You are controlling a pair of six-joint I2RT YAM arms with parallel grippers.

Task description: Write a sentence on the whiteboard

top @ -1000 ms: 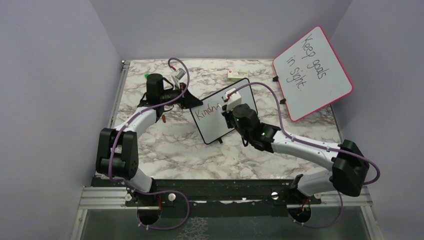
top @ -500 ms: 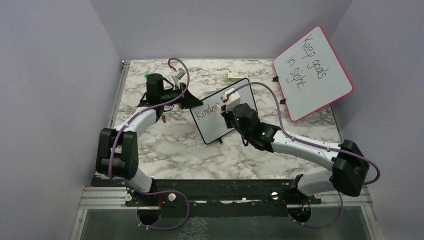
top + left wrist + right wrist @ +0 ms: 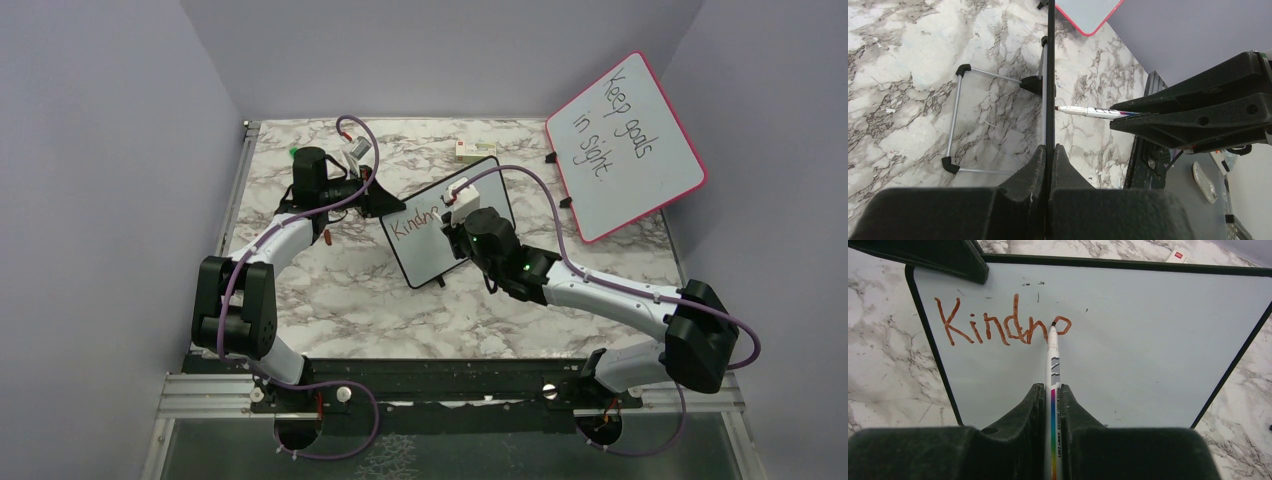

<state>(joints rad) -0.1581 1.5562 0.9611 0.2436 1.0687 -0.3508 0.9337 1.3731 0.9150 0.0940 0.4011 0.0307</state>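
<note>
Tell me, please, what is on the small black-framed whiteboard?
Red-brown letters reading "Kindn" and a loop, with the marker tip touching it. The left fingers cover the whiteboard's upper left corner, and the marker hides a strip below.

whiteboard (image 3: 425,258): bears red lettering (image 3: 415,221) | left gripper (image 3: 379,201): at its corner

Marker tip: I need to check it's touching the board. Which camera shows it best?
Right wrist: it looks straight down the marker, whose tip rests on the whiteboard at the end of the unfinished sentence. Left wrist shows the board edge-on, the tip meeting it. From top external, the right gripper hides it.
</note>
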